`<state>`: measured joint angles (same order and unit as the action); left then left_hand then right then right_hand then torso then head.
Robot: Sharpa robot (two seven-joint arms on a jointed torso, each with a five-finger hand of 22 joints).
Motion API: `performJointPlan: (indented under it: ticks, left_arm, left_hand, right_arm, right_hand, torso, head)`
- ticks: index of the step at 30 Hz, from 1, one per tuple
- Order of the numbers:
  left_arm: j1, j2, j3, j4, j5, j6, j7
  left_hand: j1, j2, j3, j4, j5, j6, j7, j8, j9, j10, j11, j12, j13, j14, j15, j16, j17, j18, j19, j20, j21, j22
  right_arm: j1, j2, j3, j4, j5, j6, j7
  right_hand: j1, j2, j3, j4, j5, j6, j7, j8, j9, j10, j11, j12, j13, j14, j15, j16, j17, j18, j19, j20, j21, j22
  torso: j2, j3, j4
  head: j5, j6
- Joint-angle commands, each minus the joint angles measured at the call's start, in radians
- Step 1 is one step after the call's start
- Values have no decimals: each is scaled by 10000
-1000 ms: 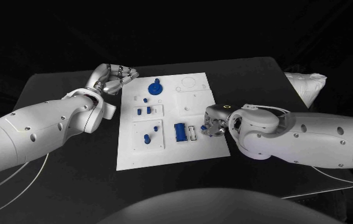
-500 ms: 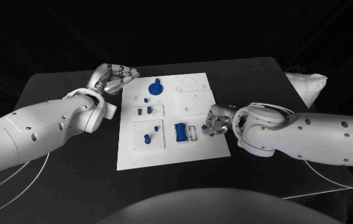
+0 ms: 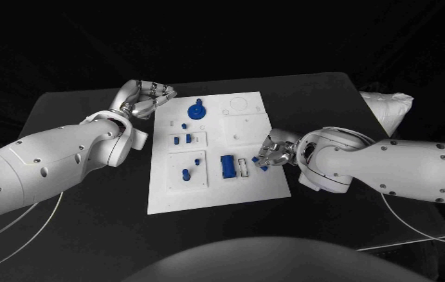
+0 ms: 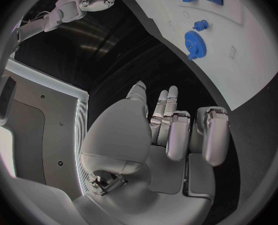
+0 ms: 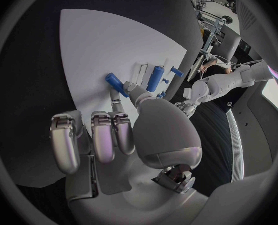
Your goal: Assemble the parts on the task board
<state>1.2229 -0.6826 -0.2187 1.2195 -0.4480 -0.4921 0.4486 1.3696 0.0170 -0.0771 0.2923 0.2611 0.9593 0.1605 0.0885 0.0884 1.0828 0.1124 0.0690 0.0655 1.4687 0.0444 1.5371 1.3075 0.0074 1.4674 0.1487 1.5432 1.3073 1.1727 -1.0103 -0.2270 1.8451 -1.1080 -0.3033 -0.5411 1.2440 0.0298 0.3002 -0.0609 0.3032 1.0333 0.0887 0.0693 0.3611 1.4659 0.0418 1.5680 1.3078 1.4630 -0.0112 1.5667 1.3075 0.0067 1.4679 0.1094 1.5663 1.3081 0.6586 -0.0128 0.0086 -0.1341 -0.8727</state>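
Nearest to us in the head view, the white task board (image 3: 215, 195) lies flat on the black surface (image 3: 92, 230), about the middle of the frame. At its right edge our right hand (image 3: 275, 155) pinches a small blue peg (image 5: 116, 84) at its fingertips, with the other fingers (image 5: 103, 137) curled in behind. Just left of that hand sits a blue block (image 3: 226, 166) beside a narrow slot (image 3: 243, 167), and further left a small blue pin (image 3: 184, 175) on the lower panel. Higher up we see two blue squares (image 3: 182, 139), then a blue gear (image 3: 195, 111) near the board's far edge. Our left hand (image 3: 146, 97) hovers off the board's upper left corner, fingers clenched, holding nothing.
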Motion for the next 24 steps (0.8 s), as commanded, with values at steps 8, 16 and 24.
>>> performJointPlan:
  ticks: [8,16,24]
  left_arm:
    - [-1,45,6,3,-32,128,44]
    - [0,58,6,-8,-32,126,35]
    - [0,51,6,-3,-32,122,36]
  left_hand:
    - [-11,97,-61,2,40,99,3,-59,-10,3,-52,-10,-3,812,-70,-34,2047,15,778,-61,-44,2518]
    - [-11,97,-61,2,40,99,3,-59,-10,3,-52,-10,-3,812,-70,-34,2047,15,778,-61,-44,2518]
    - [-11,97,-61,2,40,99,3,-59,-10,3,-52,-10,-3,812,-70,-34,2047,15,778,-61,-44,2518]
  right_arm:
    - [219,-47,-69,-9,1874,29,553]
    - [288,7,-70,-128,2486,131,532]
    - [281,87,-74,-328,2301,275,262]
  right_hand:
    - [-15,-35,527,-475,-48,2,19,-7,-660,1049,-105,28,2630,1078,-85,41,2633,-67,1029,-84,45,2627]
    - [-29,-57,503,-472,-83,8,14,-19,-695,1049,-111,28,2630,1078,-91,41,2633,-67,1029,-95,45,2627]
    - [-68,-71,449,-439,-198,49,13,-25,-773,1049,-116,28,2630,1078,-99,41,2633,-67,1029,-119,45,2627]
  torso:
    - [1,-10,10]
    - [-1,-6,0]
    - [4,12,-5]
  head:
    - [-14,1]
    - [-9,1]
    - [32,1]
